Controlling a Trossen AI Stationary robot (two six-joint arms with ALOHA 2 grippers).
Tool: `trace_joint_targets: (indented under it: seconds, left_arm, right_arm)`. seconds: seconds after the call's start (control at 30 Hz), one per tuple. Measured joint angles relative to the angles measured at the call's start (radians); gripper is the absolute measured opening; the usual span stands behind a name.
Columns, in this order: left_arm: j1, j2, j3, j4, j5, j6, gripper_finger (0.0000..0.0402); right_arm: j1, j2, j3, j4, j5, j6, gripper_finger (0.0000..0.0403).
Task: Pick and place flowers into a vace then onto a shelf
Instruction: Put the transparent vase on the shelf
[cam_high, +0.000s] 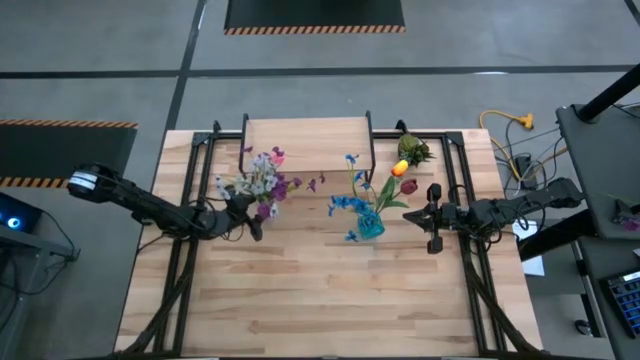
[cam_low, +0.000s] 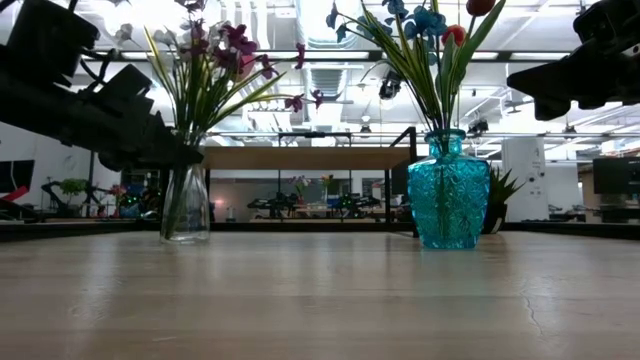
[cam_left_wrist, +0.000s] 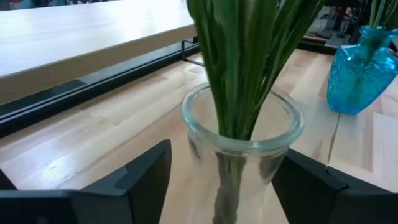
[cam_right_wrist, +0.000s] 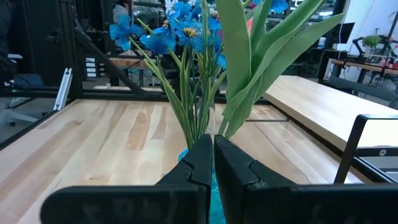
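A clear glass vase with purple, pink and white flowers stands on the table. My left gripper is open, one finger on each side of the vase below the rim, reaching in from the table's left. A teal glass vase holds blue, orange and dark red flowers. My right gripper is shut and hovers just right of that vase, touching nothing. The shelf stands on the table's far side. My left gripper has its fingers level on either side of the clear vase's upper part, coming from the table's left. I cannot tell whether they touch the glass. The vase stands upright with its base on the table.
A short green spiky sprig stands at the shelf's right end. Black frame rails run along the table's left and right sides. The near half of the table is bare wood. Cables and equipment lie off the right edge.
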Motion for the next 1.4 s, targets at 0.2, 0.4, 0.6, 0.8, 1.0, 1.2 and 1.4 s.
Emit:
trace_joint_targets:
  seconds: [0.2, 0.4, 0.6, 0.8, 1.0, 1.2, 1.4]
  left_arm:
    - [0.000, 0.002, 0.000, 0.008, 0.000, -0.004, 0.0215]
    - [0.000, 0.000, 0.000, 0.008, -0.001, -0.010, 0.0175]
    - [0.000, 0.000, 0.001, 0.018, -0.001, -0.021, 0.0161]
    - [-0.001, 0.000, 0.070, 0.022, 0.013, 0.027, 0.0166]
    - [-0.001, -0.002, 0.193, 0.015, 0.022, 0.137, 0.0167]
    - [-0.001, -0.007, 0.374, -0.211, 0.020, 0.176, 0.0167]
    - [0.002, -0.009, 0.598, -0.530, -0.081, 0.173, 0.0168]
  right_arm:
    - [0.000, 0.000, 0.000, 0.000, -0.002, 0.000, 0.0008]
    - [0.000, 0.000, 0.000, 0.000, -0.004, 0.000, 0.0008]
    - [0.000, 0.000, 0.000, 0.000, -0.004, 0.000, 0.0008]
    - [0.000, 0.000, 0.000, 0.000, -0.004, 0.000, 0.0008]
    - [0.000, 0.000, 0.000, -0.001, -0.004, 0.000, 0.0008]
    - [0.000, 0.000, 0.000, -0.001, -0.004, 0.000, 0.0008]
    - [0.000, 0.000, 0.000, -0.001, -0.004, 0.003, 0.0008]
